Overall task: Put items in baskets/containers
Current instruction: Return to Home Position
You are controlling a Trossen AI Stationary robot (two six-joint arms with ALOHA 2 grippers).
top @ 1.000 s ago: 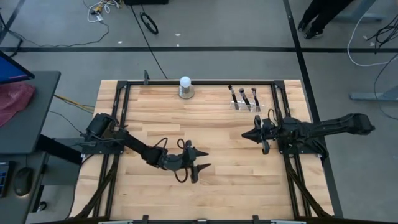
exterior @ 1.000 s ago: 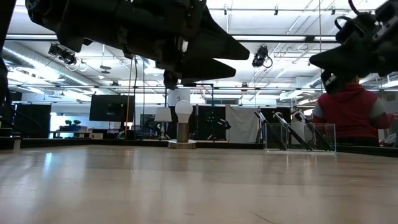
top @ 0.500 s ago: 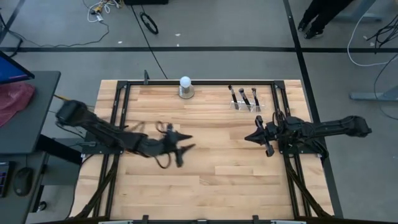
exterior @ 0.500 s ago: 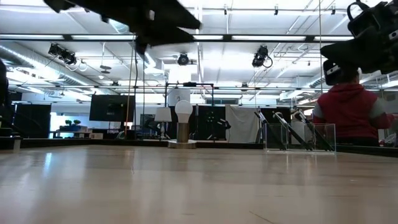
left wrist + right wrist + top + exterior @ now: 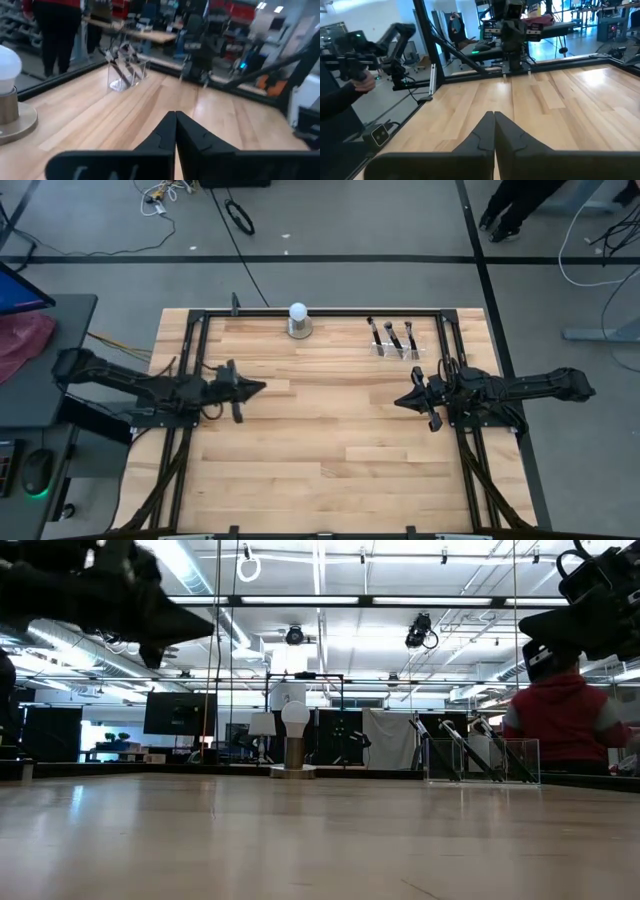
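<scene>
A small clear holder point(image 5: 397, 348) stands at the table's far right, and three dark makeup brushes point(image 5: 391, 335) lean in it, bristle tips up. The low view shows the holder point(image 5: 483, 760) and the left wrist view shows the holder point(image 5: 127, 75). My left gripper point(image 5: 260, 388) is shut and empty, level above the table's left part, pointing right. My right gripper point(image 5: 397, 401) is shut and empty too, level at the right side, pointing left, nearer than the holder. Both wrist views show the closed fingertips, left gripper point(image 5: 175, 116) and right gripper point(image 5: 494, 116), with nothing between them.
A white ball on a round grey base point(image 5: 298, 320) stands at the far edge, mid-table. A black frame point(image 5: 320, 311) rims the table. A person in a red top point(image 5: 565, 725) is beyond the table on the right. The wooden top between the two grippers is bare.
My left gripper has drawn back from the near middle of the table toward the left edge and a little toward the far edge, rising slightly. Its fingers, spread wide a second ago, have shut on nothing. The brushes and holder have not moved.
</scene>
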